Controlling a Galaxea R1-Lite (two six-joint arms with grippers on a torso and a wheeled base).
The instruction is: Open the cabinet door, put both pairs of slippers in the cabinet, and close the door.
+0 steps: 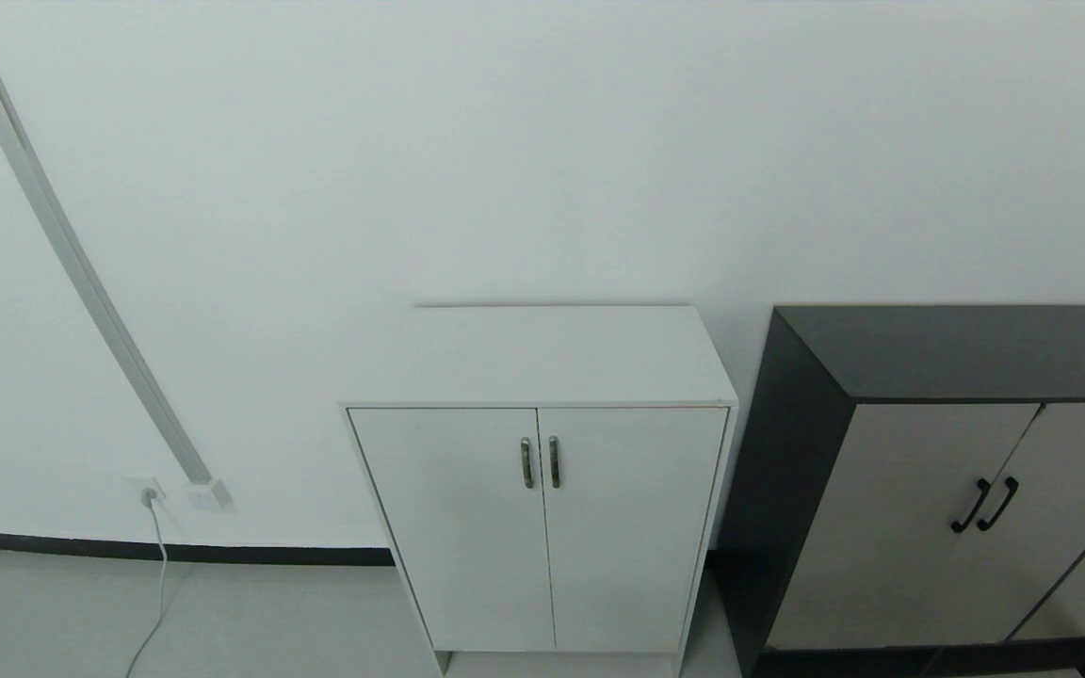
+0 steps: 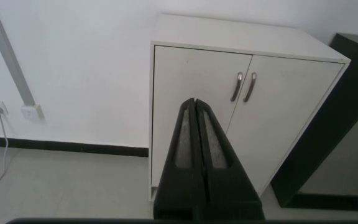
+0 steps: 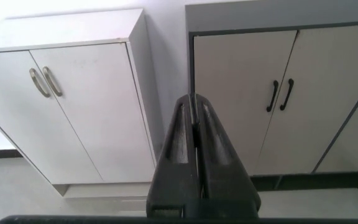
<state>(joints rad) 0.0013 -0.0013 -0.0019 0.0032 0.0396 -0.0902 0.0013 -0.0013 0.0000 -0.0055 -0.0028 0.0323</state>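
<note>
- The left gripper (image 2: 194, 102) is nearest in the left wrist view. Its two black fingers are pressed flat together along their whole length with nothing between them. The tips lie in front of the white cabinet's left door.
- The right gripper (image 3: 194, 98) is closed in the same way and holds nothing. Its tips lie in front of the place where the two cabinets stand side by side.
- The pale grey floor (image 1: 269, 612) runs from the near side to its far edge at the wall.
- The white cabinet (image 1: 557, 353) stands on the floor at that far edge, with its back against the wall (image 1: 542, 141).
- Its left door (image 1: 453, 527) and right door (image 1: 632, 527) are both closed and meet at a thin seam down the middle.
- Two upright metal handles (image 1: 540, 462) sit just beside each other, one on each side of the seam, in the upper part of the doors.
- A dark cabinet (image 1: 787, 490) stands just beside the white one on its right, also against the wall, with a narrow gap between them.
- The dark cabinet has a black top and side, closed grey doors (image 1: 919, 527), and a pair of black handles (image 1: 985, 505).
- A black skirting strip (image 1: 175, 551) runs along the far edge of the floor to the left of the white cabinet.
- Above the strip is a wall socket (image 1: 149, 492), and a grey cable (image 1: 158, 584) hangs from it down to the floor.
- Just beside the socket, a white conduit (image 1: 72, 254) rises up the wall at a slant from a small white box (image 1: 208, 493).
</note>
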